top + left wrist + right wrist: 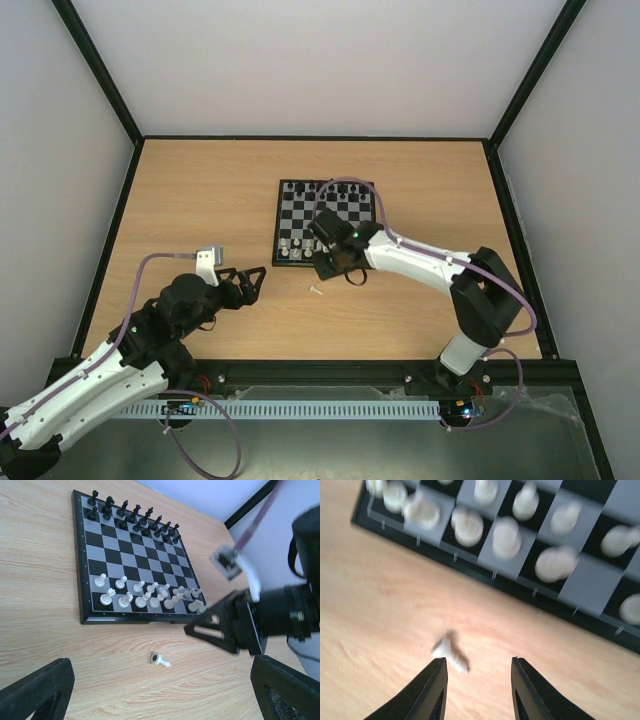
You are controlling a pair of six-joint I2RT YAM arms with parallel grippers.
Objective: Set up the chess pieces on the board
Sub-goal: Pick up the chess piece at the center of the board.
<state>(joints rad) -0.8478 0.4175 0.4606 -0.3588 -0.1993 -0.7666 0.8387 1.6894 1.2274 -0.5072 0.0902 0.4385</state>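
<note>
The job looks nearly finished. On the board [131, 555] the black pieces [132, 514] stand in two rows along the far edge, and the white pieces [145, 599] fill the two rows along the near edge. The left half of the white rows reads as tidy, one piece to a square. Toward the right end the pieces crowd together in the left wrist view, and I cannot tell whether each one sits squarely on its own square or whether the count is full.

One piece is plainly left over. A small white stray [160, 659] lies on its side on the desk [200, 200], just off the board's near edge and not touching it.

The right claw [478, 663] hangs low over the desk by that stray, jaws partly apart with nothing between them. The stray lies just ahead of one fingertip rather than inside the gap, so it is not gripped. The blur in the right wrist view hides how close finger and piece really are.

The left claw [245, 283] hovers over bare desk well apart from the board, jaws spread wide and empty.

What remains, as I judge it: lift the stray, stand it upright on whichever near-row square is vacant, and perhaps straighten the crowded right end.
</note>
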